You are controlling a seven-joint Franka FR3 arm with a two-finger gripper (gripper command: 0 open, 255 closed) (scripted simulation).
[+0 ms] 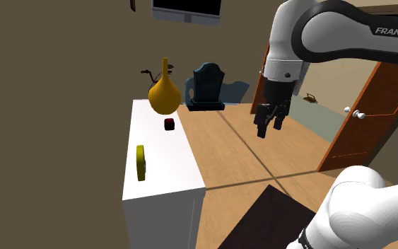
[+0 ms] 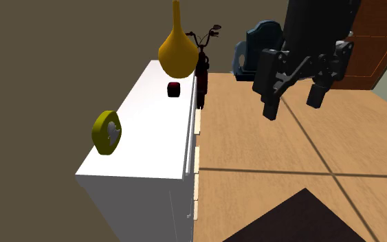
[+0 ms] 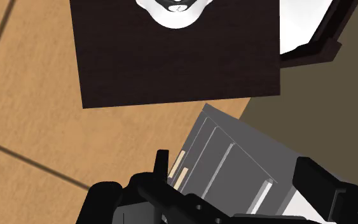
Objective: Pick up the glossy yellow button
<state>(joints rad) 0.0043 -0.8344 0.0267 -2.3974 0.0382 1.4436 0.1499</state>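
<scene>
At the shoulder view's left, on a white cabinet, near its front edge: the yellow button, disc-shaped, standing on its rim, touched by nothing. Further back on the same top, a small dark red cube, then a bulbous orange-yellow vase with a long neck, upright. Beyond the cabinet, on the wooden floor, a dark blue gravestone. To the right of all that, hanging above the floor, well apart from the button: the black gripper, fingers spread, clasping nothing. Rightmost, a brown door with a pale knob. In the wrist view, beyond the fingers, grey drawer fronts and the dark stand.
</scene>
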